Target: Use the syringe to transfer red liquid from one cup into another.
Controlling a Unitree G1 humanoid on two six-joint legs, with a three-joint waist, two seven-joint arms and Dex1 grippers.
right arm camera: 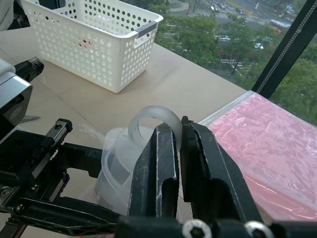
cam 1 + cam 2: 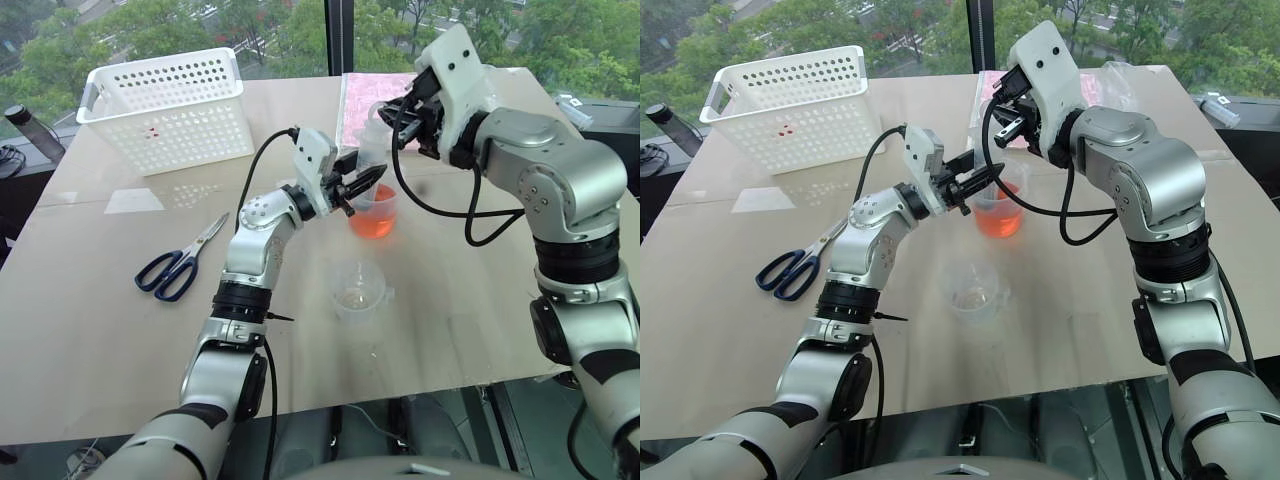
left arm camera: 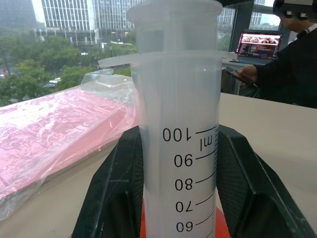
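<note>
Nearest stands the almost colourless beaker (image 2: 358, 290), alone on the table (image 2: 110, 330). Beyond it, the left gripper (image 2: 368, 181) clamps the syringe (image 3: 178, 148) barrel upright over the beaker of red liquid (image 2: 373, 212). Above, the right gripper (image 1: 179, 136) pinches the plunger ring (image 1: 153, 121); a white basket (image 2: 170, 105) sits farther back.
</note>
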